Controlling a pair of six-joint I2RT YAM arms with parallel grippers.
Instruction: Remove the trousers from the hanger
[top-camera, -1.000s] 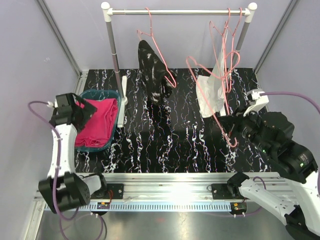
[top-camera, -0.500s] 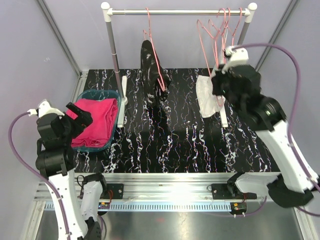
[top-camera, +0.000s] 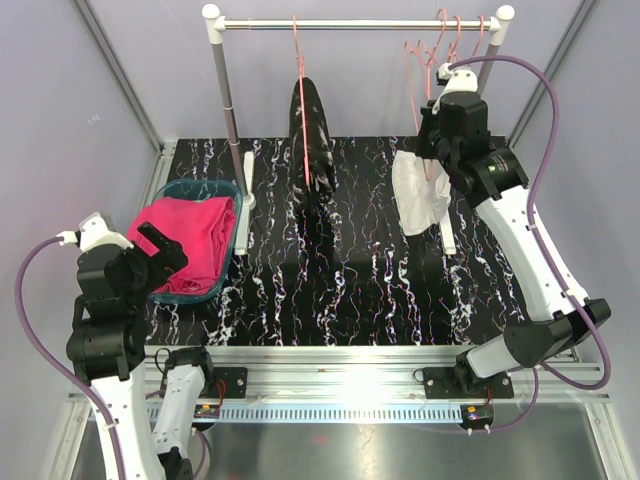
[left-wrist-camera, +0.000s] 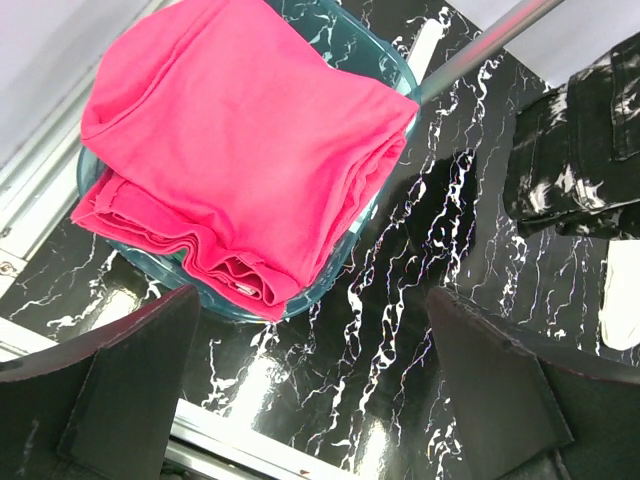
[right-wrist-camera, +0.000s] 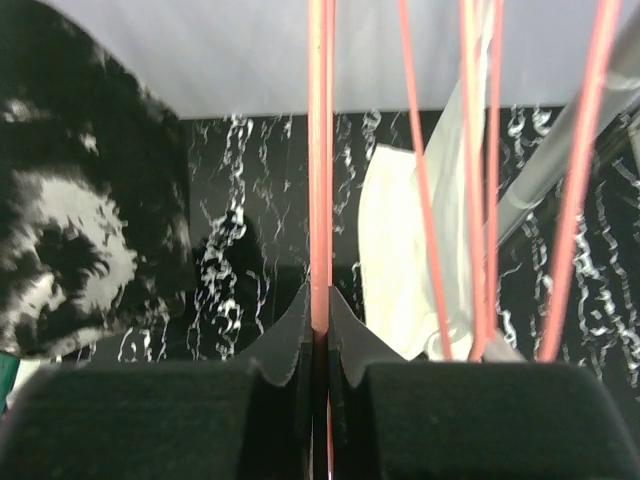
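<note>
- The black trousers with white speckles (top-camera: 312, 135) hang folded over a pink wire hanger (top-camera: 298, 70). This hanger is hooked on the rail (top-camera: 360, 23) left of its middle. The trousers hang above the surface (top-camera: 380, 290) and nothing grips them.
- The magenta pink trousers (top-camera: 192, 245) lie folded in a teal basket (top-camera: 200, 186) at the left side of the surface, near the foot of the left post (top-camera: 226, 95). One folded edge lies over the near rim of the basket.
- The pale mint trousers (top-camera: 418, 195) look almost white here. They are at the right, just beside the right post (top-camera: 487, 60) and below the right jaws. I cannot tell whether they hang on a wire or rest on the surface.
- The right jaws are pressed together on one thin pink wire (right-wrist-camera: 320, 150). In the right wrist view the wire runs straight up from between them. It belongs to the bunch of hangers (top-camera: 440, 45) at the right end of the rail.
- More pink wires pass to the right of the pinched one, in front of the pale cloth.
- The right arm (top-camera: 520, 230) reaches up and over the surface to the rack.
- The left jaws are spread wide and hold nothing. They hover above the left side of the basket, apart from the pink cloth.
- The left arm (top-camera: 105, 330) stands at the near left edge.
</note>
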